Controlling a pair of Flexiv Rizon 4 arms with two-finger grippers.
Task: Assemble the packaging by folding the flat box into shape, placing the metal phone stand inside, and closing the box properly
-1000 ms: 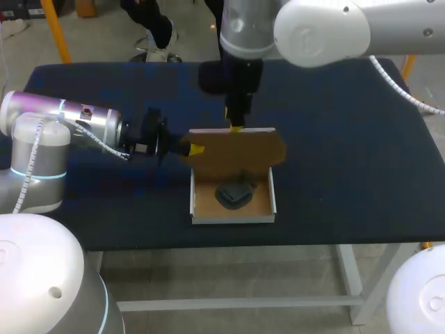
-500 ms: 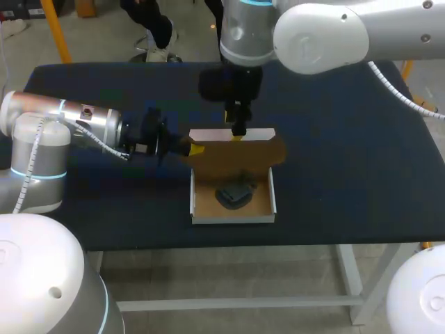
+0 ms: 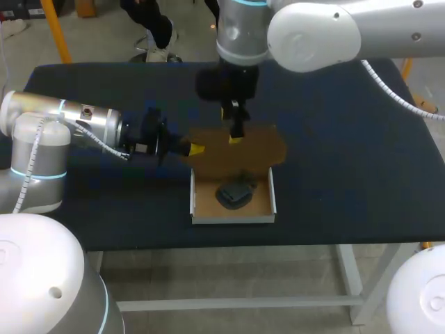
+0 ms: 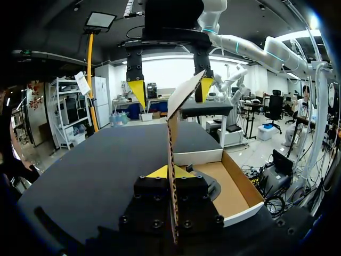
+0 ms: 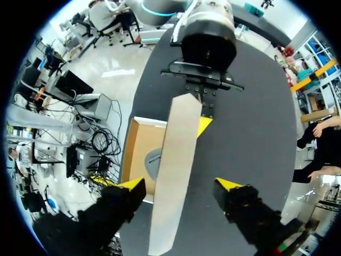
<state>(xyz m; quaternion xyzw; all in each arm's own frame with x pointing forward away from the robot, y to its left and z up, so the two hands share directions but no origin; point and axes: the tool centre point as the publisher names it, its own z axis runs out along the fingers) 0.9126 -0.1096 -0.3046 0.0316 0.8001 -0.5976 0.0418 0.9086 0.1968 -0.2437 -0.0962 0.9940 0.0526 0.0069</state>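
The box tray (image 3: 197, 209) lies open on the dark table, white outside and brown inside, with the dark metal phone stand (image 3: 234, 193) in it. Its brown lid (image 3: 250, 152) stands upright along the far side. My left gripper (image 3: 195, 149) is shut on the lid's left edge; in the left wrist view the lid (image 4: 171, 133) rises from between that gripper's (image 4: 170, 172) yellow tips. My right gripper (image 3: 235, 133) hangs over the lid's top edge, open. Its fingers (image 5: 180, 184) straddle the lid (image 5: 178, 144) without gripping it. The tray (image 5: 133, 154) and stand (image 5: 153, 159) show beside the lid.
The dark table (image 3: 348, 153) stretches bare to the right of the box and behind it. The box sits close to the table's front edge. My right arm's wrist (image 3: 229, 80) stands tall just behind the lid.
My right gripper has opened wide, let go of the lid's top edge and sunk a little. The left gripper has kept its hold and place.
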